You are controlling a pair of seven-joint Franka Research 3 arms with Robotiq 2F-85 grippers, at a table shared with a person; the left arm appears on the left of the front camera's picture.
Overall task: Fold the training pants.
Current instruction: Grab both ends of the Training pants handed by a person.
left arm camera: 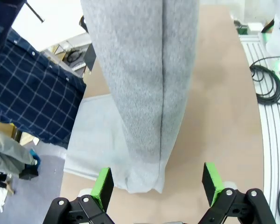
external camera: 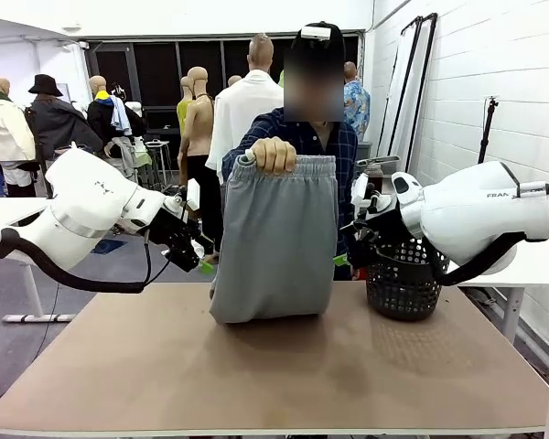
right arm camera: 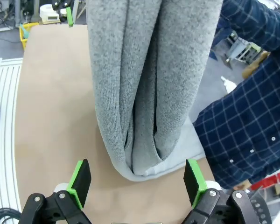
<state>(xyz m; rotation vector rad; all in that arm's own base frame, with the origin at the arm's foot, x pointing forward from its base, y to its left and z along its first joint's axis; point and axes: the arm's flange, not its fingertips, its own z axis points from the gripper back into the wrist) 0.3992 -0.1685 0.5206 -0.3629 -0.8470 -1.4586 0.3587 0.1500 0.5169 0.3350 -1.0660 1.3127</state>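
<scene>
- Your left gripper point(external camera: 198, 258) hangs released and empty above the desk point(external camera: 256, 366), its green pads spread wide, just beside the left edge of the training pants point(external camera: 274, 238).
- Through the left wrist camera, the grey cloth hangs straight ahead of that gripper, in line with the gap between its fingers, with the bottom fold resting on the desk.
- The pants hang between your two grippers, held up at the waistband by the person's hand point(external camera: 274, 154), above both grippers.
- Your right gripper point(external camera: 348, 251) is also released and holds nothing, close to the pants' right edge.
- The black mesh basket point(external camera: 403, 279) stands on the desk just behind the right gripper.
</scene>
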